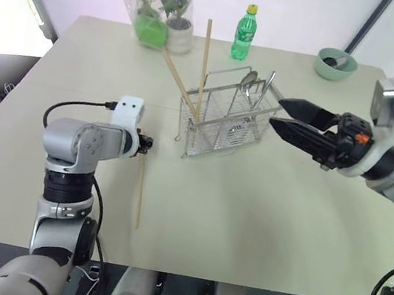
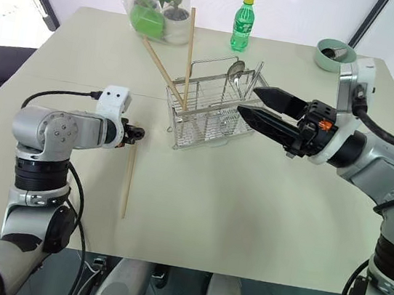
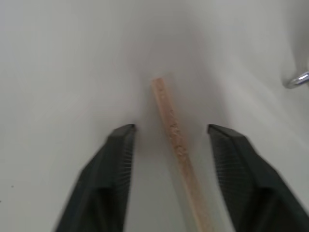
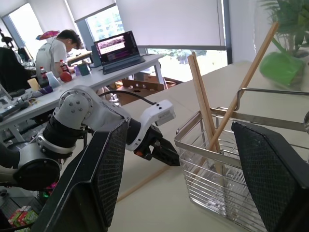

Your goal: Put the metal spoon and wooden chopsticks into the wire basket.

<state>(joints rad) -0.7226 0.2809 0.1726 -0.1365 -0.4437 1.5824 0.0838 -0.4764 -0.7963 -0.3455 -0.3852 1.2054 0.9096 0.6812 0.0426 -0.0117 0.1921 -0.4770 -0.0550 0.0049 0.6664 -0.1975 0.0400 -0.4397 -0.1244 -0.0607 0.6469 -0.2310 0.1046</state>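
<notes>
The wire basket [image 1: 224,122] stands at the middle of the table. The metal spoon [image 1: 248,83] stands in its right end beside another slim metal utensil [image 1: 265,87]. Two wooden chopsticks are in its left end, one upright [image 1: 203,64] and one leaning left [image 1: 176,77]. A third chopstick [image 1: 139,191] lies flat on the table in front of the basket's left side. My left gripper [image 1: 145,142] is low over its far end, open, and the stick [image 3: 175,140] lies between the fingers [image 3: 120,145] untouched. My right gripper [image 1: 284,116] hovers open and empty beside the basket's right end.
A green bottle [image 1: 244,33], a wrapped potted plant [image 1: 158,3] and a green bowl [image 1: 336,64] stand along the table's far edge. A person [image 4: 58,48] sits at a desk in the background of the right wrist view.
</notes>
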